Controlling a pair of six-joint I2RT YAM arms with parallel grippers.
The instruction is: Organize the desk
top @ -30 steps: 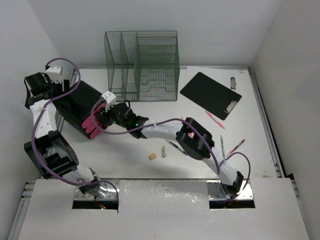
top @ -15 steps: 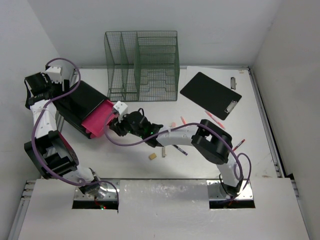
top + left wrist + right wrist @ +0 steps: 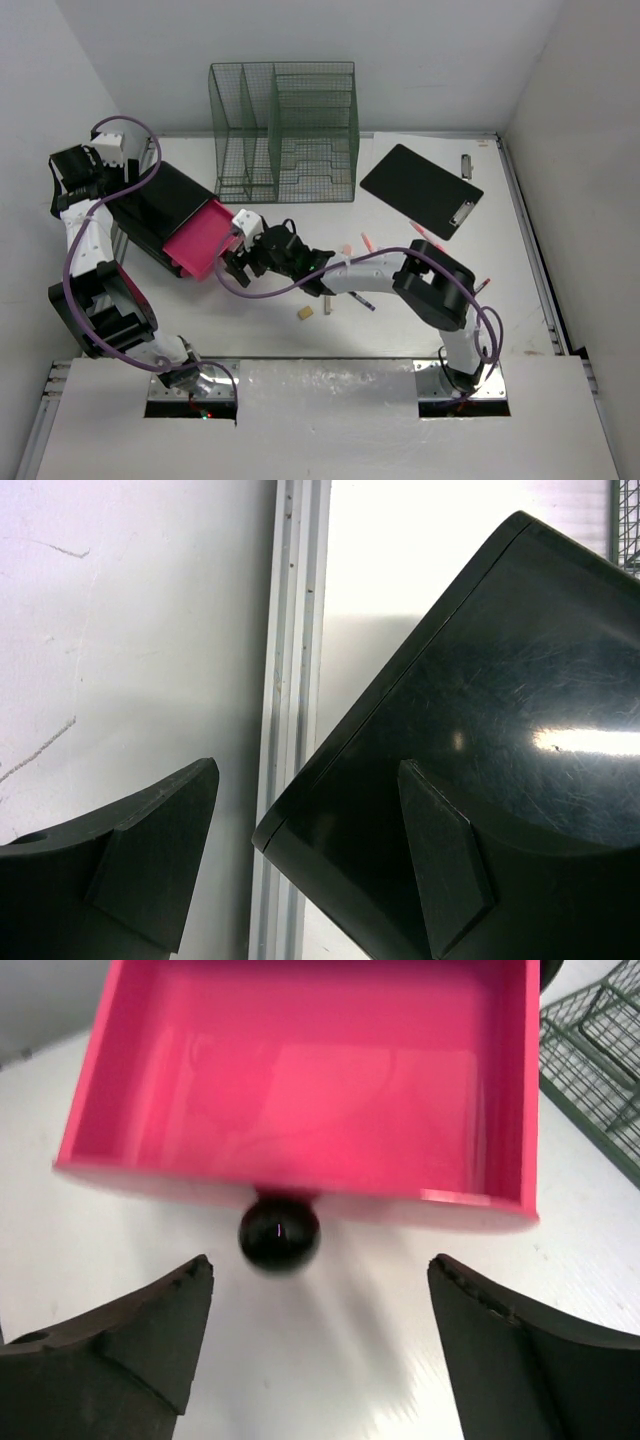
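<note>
With the drawer open for loading, right gripper hangs wide and empty just off its knob; left gripper, open, straddles the box edge, probably bracing it.

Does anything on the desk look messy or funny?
Yes. The pink drawer hangs open and looks empty, pulled out of the black box. Pens lie scattered near the crooked clipboard, and a small tan block sits loose on the desk.
</note>
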